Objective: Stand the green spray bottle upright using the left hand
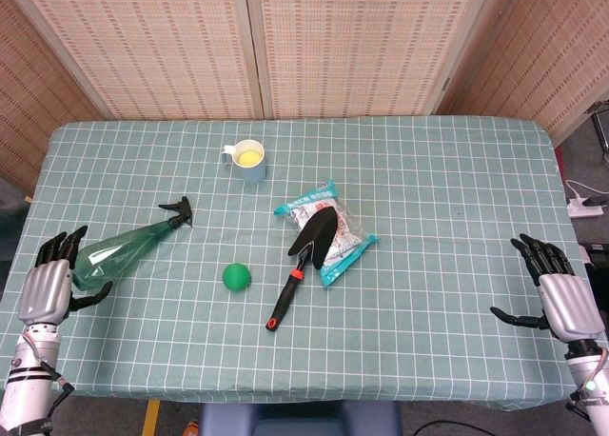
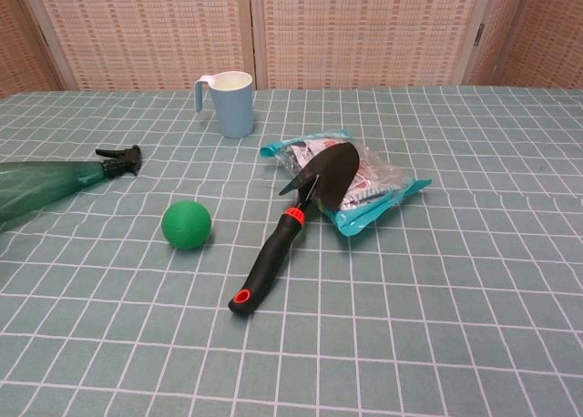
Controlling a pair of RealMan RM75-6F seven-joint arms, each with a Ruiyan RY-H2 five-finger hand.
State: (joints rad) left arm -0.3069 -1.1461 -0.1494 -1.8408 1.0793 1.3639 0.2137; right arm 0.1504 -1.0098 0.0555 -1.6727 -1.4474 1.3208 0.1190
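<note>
Green spray bottle [image 1: 122, 249] lies on its side near the table's left edge, black trigger head pointing toward the table middle, base toward the left edge. Left hand [image 1: 49, 282] is at the bottle's base: fingers over the top, thumb under the near side, loosely cupped around it. Can't tell if the fingers press on the plastic. The chest view shows only the bottle [image 2: 55, 182], no hand.

Right hand [image 1: 561, 291] sits by the right edge, fingers apart, holding nothing, well apart from everything.

Green ball [image 1: 237, 277] is just right of the bottle, toward the front edge. Black trowel [image 1: 303, 262] with a red collar lies diagonally mid-table, blade resting on a teal snack packet [image 1: 335, 236], handle pointing to the front edge. Light blue cup [image 1: 247, 160] stands toward the back edge with something yellow inside.

Table [image 1: 447, 188] is covered by a teal cloth with a white grid, lying flat. Behind it stand woven reed-pattern panels [image 1: 352, 36] in pale frames. A white power strip [image 1: 586, 206] lies on the floor past the right edge.
</note>
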